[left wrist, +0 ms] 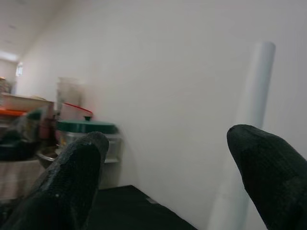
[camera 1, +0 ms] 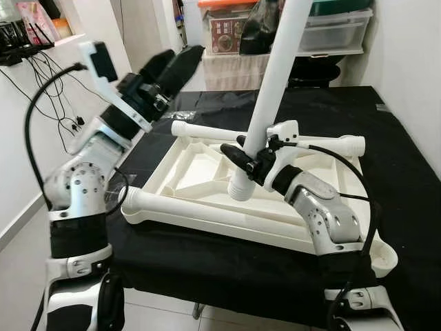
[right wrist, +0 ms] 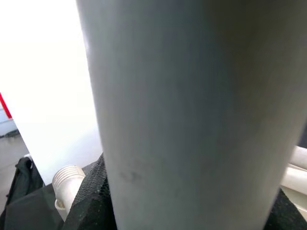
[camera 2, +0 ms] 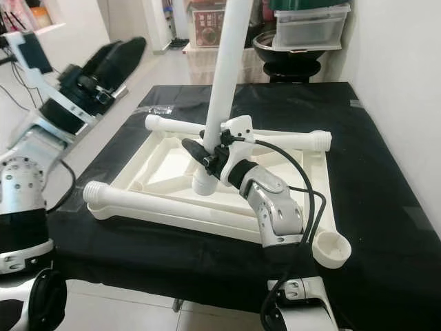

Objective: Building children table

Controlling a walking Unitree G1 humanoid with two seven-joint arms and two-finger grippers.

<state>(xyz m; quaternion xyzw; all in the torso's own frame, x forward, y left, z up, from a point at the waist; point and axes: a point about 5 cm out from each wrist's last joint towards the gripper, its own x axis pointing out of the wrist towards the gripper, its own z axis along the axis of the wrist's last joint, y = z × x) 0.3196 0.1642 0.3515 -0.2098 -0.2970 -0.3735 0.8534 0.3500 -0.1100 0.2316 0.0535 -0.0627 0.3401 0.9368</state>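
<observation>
A white children's table top (camera 1: pixel 180 161) lies upside down on a black table (camera 1: pixel 406 179). A long white leg tube (camera 1: pixel 276 76) stands upright, slightly tilted, with its lower end in the air above the underside near the middle. My right gripper (camera 1: pixel 251 157) is shut on this tube low down; in the right wrist view the tube (right wrist: pixel 192 115) sits close between the black fingers. My left gripper (camera 1: pixel 176 65) is raised in the air left of the tube, open and holding nothing. Its fingers (left wrist: pixel 72 182) stand apart with the leg tube (left wrist: pixel 244 134) beyond them.
Two more white tubes lie across the underside, one at the back (camera 1: pixel 207 131) and one at the front (camera 1: pixel 179 205). A round corner socket (camera 2: pixel 331 248) sits at the front right. Storage boxes (camera 1: pixel 331 27) stand behind the table, and cables (camera 1: pixel 48 89) hang on the left wall.
</observation>
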